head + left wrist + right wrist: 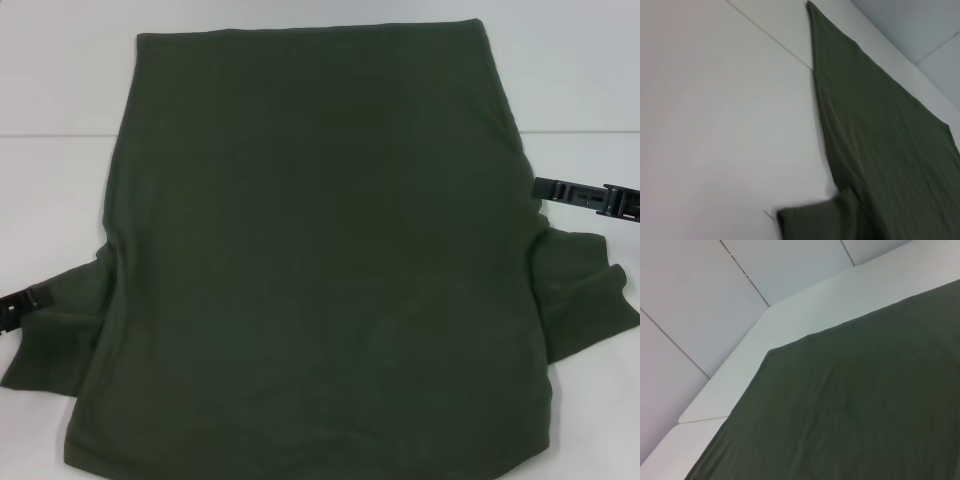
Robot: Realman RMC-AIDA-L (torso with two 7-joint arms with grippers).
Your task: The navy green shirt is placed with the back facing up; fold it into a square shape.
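The dark green shirt lies spread flat with its plain back up, covering most of the white table. Its short sleeves stick out on the left and on the right. My left gripper comes in low at the left edge, its tip at the left sleeve's upper hem. My right gripper reaches in from the right, its tip at the shirt's side edge just above the right sleeve. The left wrist view shows the shirt's long side edge and a sleeve. The right wrist view shows a shirt corner.
The shirt's near edge runs to the bottom of the head view. Bare white table shows to the left of the shirt, and a narrower strip beyond its far corner. A seam line crosses the table at the back.
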